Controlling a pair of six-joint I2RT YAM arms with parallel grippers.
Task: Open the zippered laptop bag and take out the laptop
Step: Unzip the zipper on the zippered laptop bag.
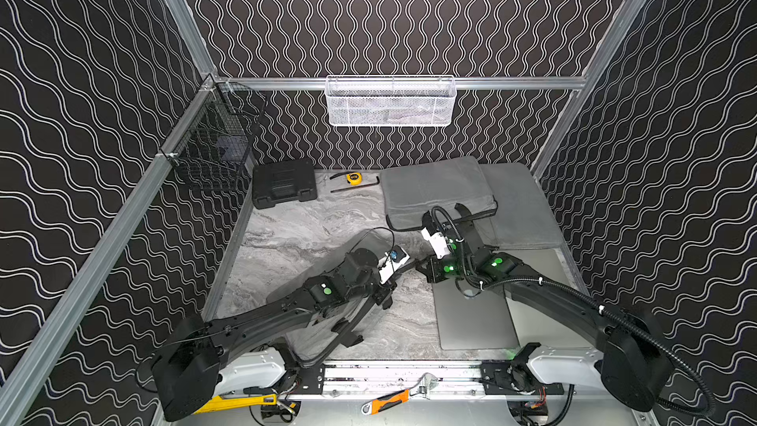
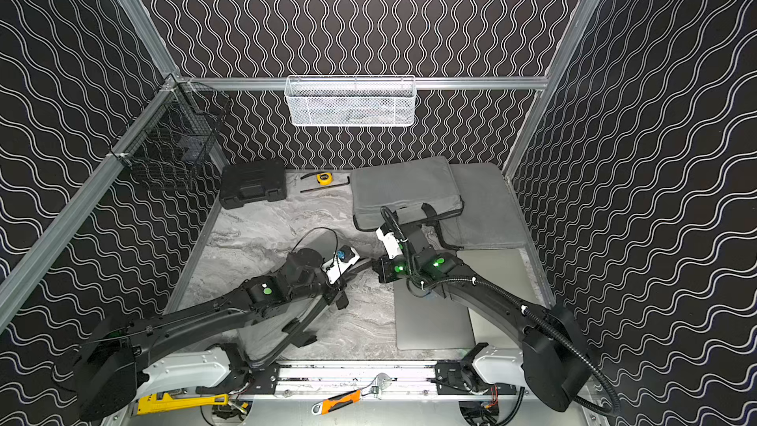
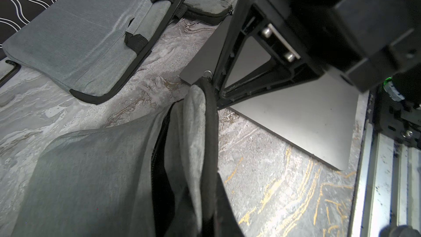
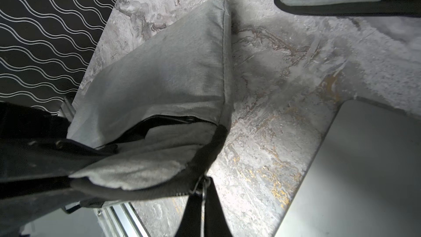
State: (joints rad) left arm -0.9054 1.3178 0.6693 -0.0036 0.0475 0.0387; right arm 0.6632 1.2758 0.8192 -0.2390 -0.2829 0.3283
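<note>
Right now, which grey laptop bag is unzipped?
The front laptop bag under the left arm: its zipper gapes, showing pale lining. The upper back bag and lower back bag lie flat, showing no gap.

Laptop bag (image 4: 164, 69) sits front-left of centre on the counter (image 1: 311, 223), partly under the left arm. Two laptops front right, side by side, edges meeting: left laptop (image 1: 475, 317), right laptop (image 1: 545, 321) partly under the right arm. Two spare bags rear right, left spare bag (image 1: 434, 190) lapping onto right spare bag (image 1: 524, 206). Case (image 1: 284, 184) in the rear-left corner. Tape measure (image 1: 354, 177) between case and spare bags, hex key (image 1: 356, 187) just in front of it. Wire basket (image 1: 213, 149) on the left wall, mesh basket (image 1: 389, 108) on the back-wall rail. Wrench (image 1: 389, 400) on the frame in front of the counter.
</note>
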